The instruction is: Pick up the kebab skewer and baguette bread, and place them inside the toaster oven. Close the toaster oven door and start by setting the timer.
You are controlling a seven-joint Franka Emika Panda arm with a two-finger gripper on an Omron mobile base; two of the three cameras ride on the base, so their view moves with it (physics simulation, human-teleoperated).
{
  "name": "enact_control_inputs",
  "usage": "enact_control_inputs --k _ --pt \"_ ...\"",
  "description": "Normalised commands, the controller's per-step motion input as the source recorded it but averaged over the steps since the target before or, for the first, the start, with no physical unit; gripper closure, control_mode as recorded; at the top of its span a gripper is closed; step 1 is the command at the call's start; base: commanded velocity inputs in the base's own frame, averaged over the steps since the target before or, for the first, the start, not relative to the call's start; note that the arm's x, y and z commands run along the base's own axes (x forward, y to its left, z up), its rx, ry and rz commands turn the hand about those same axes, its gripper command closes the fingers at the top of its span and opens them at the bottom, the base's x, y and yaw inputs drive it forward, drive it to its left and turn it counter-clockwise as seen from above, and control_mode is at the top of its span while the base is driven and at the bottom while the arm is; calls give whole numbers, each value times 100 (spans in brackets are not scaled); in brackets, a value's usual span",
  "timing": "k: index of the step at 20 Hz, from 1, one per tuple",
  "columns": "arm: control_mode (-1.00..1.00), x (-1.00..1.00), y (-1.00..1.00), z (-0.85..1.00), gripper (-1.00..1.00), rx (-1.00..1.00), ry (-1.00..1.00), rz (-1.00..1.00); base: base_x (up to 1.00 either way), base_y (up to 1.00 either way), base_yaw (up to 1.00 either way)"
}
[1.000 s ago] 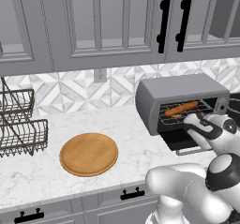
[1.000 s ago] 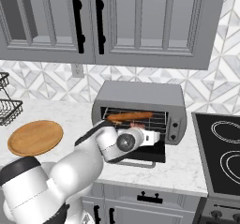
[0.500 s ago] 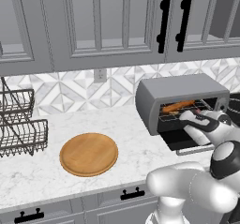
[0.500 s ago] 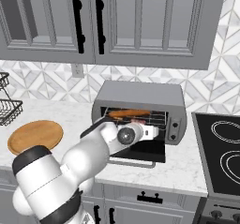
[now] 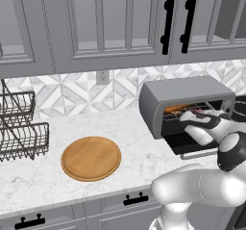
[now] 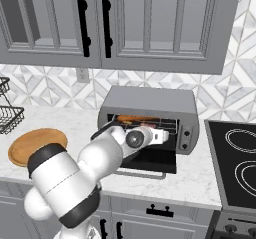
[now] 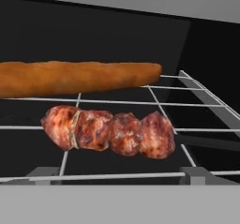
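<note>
Gripper (image 6: pixel 162 133) sits at the mouth of the toaster oven (image 6: pixel 150 103) — jaw opening cannot be determined. Kebab skewer (image 7: pixel 110 133) lies on the wire rack (image 7: pixel 154 101), just in front of the baguette bread (image 7: pixel 75 78). Toaster oven door (image 6: pixel 150 160) hangs open.

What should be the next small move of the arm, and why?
Probably move the hand further into the oven, toward the skewer. The skewer and the bread both lie on the rack, apart from each other, and the door hangs open.
</note>
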Motion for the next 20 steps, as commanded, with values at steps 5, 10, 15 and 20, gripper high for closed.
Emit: enact_control_inputs --k 5,10,15,20 --pt "-100 22 5 0 -100 0 0 0 0 0 0" --pt "-100 19 4 0 -100 0 0 0 0 0 0" --pt "-100 7 0 0 -100 0 0 0 0 0 0" --pt "-100 -28 -36 1 -100 0 0 0 0 0 0"
